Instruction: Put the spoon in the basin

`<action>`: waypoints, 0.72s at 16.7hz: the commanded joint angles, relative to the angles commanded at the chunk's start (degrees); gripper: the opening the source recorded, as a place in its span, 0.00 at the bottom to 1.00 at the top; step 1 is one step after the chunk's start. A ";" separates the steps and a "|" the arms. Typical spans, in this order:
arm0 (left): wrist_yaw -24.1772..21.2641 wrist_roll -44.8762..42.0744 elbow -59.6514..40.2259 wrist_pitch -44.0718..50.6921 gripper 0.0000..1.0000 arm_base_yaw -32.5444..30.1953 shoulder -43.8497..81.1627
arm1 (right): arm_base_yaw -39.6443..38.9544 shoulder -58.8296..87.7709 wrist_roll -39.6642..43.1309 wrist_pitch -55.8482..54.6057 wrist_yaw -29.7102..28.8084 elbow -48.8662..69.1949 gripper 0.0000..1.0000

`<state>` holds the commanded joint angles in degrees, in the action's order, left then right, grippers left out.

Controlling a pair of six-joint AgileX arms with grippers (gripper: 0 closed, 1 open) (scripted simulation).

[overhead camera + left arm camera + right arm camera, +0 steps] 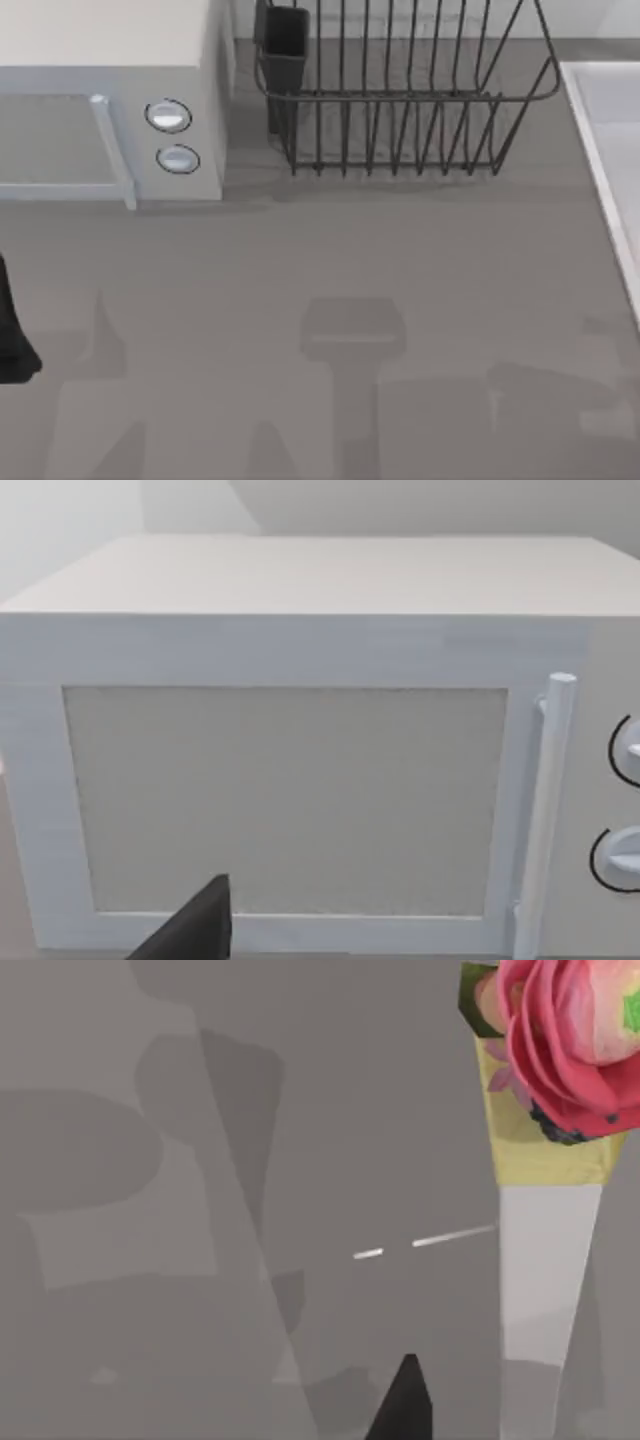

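Observation:
The basin (598,150) is a pale grey-white sink cut off by the top view's right edge, with its lighter rim toward the table. In the right wrist view a thin silvery streak (450,1236) lies on the grey table ahead of a dark part of my right gripper (405,1405); I cannot tell whether it is the spoon. My left arm (12,335) is a dark shape at the table's left edge. A dark part of my left gripper (195,930) faces the microwave door.
A white microwave (110,60) with two round knobs stands at the back left. A dark wire dish rack (400,100) stands at the back centre. A pink flower (565,1040) in a yellow and white holder is near the right gripper.

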<state>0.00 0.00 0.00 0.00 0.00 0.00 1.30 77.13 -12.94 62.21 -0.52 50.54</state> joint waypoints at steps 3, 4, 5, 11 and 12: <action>0.00 0.00 0.00 0.00 1.00 0.00 0.00 | 0.05 -1.56 0.09 2.29 0.00 1.68 0.00; 0.00 0.00 0.00 0.00 1.00 0.00 0.00 | 0.05 -1.56 0.09 2.29 0.00 1.68 0.00; 0.00 0.00 0.00 0.00 1.00 0.00 0.00 | 0.05 -1.56 0.09 2.29 0.00 1.68 0.00; 0.00 0.00 0.00 0.00 1.00 0.00 0.00 | 0.47 3.92 0.26 4.40 0.03 7.46 0.00; 0.00 0.00 0.00 0.00 1.00 0.00 0.00 | 0.69 6.56 0.44 5.51 0.03 10.45 0.00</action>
<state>0.00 0.00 0.00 0.00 0.00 0.00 1.98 83.69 -12.50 67.72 -0.49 60.99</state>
